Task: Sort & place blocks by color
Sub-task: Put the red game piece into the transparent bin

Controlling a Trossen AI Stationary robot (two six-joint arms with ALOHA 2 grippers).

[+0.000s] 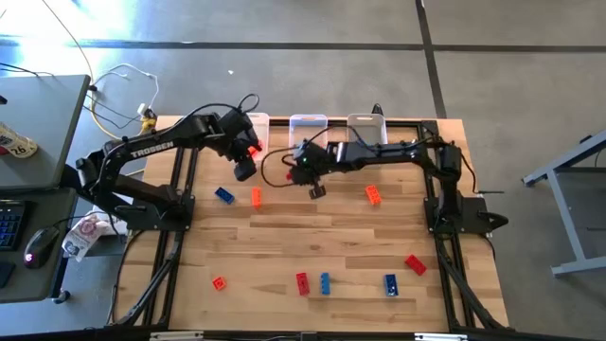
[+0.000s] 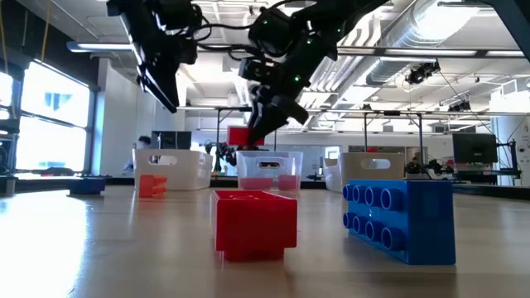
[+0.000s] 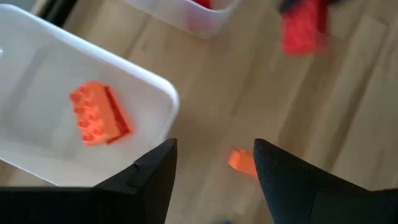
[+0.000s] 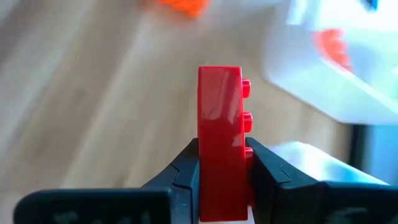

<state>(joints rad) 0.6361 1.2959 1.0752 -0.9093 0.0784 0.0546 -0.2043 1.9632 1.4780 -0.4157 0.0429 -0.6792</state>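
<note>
Delivery is the step in hand: our right gripper (image 4: pixel 222 168) is clamped on a red block (image 4: pixel 221 137), raised near the middle bin (image 1: pixel 308 124). Next we must centre it over that bin and release. Our left gripper (image 3: pixel 214 158) hangs open and empty beside the left bin (image 3: pixel 37 74), where an orange block (image 3: pixel 98 114) lies.

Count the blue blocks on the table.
3. Blue block on the left, before the bins; second and third near the opposite edge. Bins may hide others.
</note>
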